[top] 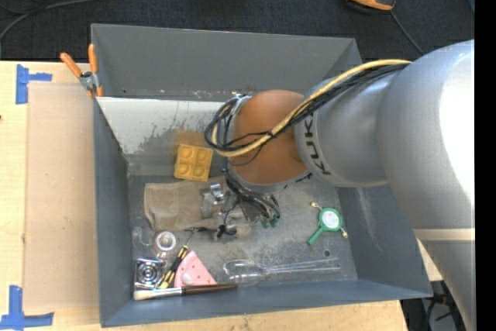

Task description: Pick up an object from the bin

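My gripper (pixel 218 205) hangs below the arm's wrist over the middle of the bin floor. It is right above the right end of a crumpled tan cloth (pixel 172 205). A small dark thing (pixel 225 229) lies just under it on the cloth's edge; I cannot tell if the gripper touches it. A yellow studded toy brick (pixel 192 163) rests against the back slope, up and to the left of the gripper.
A green round-headed toy (pixel 328 223) lies at the right. Along the front lie a clear plastic spoon (pixel 263 270), a pink triangle (pixel 194 271), a brush (pixel 186 290), a round metal piece (pixel 149 271) and a silver cap (pixel 165 242).
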Available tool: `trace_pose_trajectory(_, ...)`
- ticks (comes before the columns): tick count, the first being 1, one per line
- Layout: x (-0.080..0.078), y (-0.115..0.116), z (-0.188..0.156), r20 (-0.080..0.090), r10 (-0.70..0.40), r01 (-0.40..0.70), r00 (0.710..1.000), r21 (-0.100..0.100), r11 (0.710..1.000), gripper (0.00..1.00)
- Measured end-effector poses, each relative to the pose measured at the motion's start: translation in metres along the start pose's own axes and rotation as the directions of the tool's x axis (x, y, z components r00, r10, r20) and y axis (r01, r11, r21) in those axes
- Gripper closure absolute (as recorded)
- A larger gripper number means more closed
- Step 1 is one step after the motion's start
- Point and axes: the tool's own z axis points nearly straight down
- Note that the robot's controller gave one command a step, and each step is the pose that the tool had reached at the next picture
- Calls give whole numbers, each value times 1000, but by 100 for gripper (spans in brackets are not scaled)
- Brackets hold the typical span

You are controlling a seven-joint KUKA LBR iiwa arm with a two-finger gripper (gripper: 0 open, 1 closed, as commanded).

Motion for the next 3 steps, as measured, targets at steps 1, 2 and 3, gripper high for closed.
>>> trace_pose_trajectory(1,0,0,0,0,1,-1,1000,0,1000,100)
trace_pose_trajectory(2,2,0,-12,-7,1,-1,1000,-1,1000,100)
trace_pose_trajectory(3,1,1,-38,-3,2,-2,1000,0,1000,100)
